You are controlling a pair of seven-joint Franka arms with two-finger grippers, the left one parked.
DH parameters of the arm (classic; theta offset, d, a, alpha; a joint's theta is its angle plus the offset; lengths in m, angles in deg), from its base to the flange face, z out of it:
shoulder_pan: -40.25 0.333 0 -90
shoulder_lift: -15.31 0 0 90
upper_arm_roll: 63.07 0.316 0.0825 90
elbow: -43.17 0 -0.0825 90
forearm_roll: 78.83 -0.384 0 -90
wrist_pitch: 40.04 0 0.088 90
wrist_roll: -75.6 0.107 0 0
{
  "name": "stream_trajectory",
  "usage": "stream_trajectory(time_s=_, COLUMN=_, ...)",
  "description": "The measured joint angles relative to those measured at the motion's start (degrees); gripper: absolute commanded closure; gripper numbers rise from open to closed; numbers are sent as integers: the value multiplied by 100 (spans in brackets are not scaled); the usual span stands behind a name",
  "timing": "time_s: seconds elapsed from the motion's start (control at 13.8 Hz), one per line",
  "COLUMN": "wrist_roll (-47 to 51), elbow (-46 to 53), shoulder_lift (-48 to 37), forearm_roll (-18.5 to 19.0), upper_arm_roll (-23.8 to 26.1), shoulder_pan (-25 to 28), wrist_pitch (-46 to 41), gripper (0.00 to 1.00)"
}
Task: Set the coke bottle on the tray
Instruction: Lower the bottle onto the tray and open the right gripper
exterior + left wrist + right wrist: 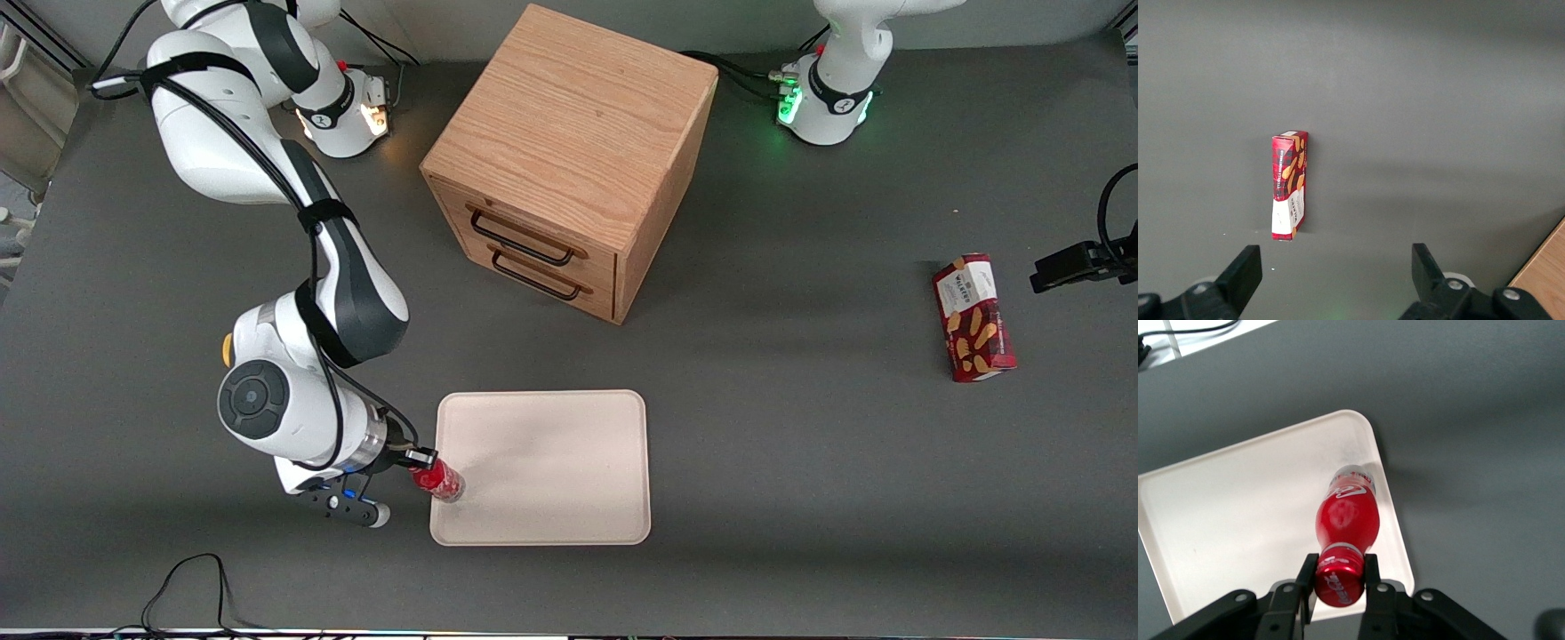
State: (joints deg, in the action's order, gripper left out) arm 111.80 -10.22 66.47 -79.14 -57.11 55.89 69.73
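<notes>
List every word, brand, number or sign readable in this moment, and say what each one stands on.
Biscuit box: white label panel with a brand word, too blurred to read for certain.
Coke bottle, held at the cap by the pincer over the tray edge: white script on its side and cap, not legible.
Drawer cabinet: no text.

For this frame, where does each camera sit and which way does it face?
Front view: high, facing the arms, looking down on the tray, drawers, both arms.
Right wrist view: above the claw, shut on the coke bottle over the tray's rim.
Left wrist view: aimed at the biscuit box.
Shared: bottle, tray; box.
</notes>
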Motion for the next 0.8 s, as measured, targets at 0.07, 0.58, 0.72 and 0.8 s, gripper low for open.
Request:
stream_trajectory(time_s=0.07, wrist_roll=19, elbow=8, shoulder_lift=65, forearm_roll=17, upper_arm_roll=-2, shoulder_pan=13, wrist_pitch=98, gripper=100)
stream_trajectory(time_s=0.58, wrist_roll=71, elbow=54, shoulder_lift=226, forearm_roll=114, upper_arm_roll=-11, shoulder_pan=83, wrist_pitch=299, gripper=89)
stream_trajectory(time_s=0.72, wrist_roll=73, elbow=54, shoulder_lift=227, forearm_roll=114, upper_arm_roll=-12, shoulder_pan=83, wrist_pitch=300, gripper=4)
stream_trajectory(time_s=0.8, wrist_roll=74, elbow=54, shoulder_lift=229, forearm_roll=114, upper_arm_roll=-14, shoulder_pan=83, wrist_pitch=312, gripper=0)
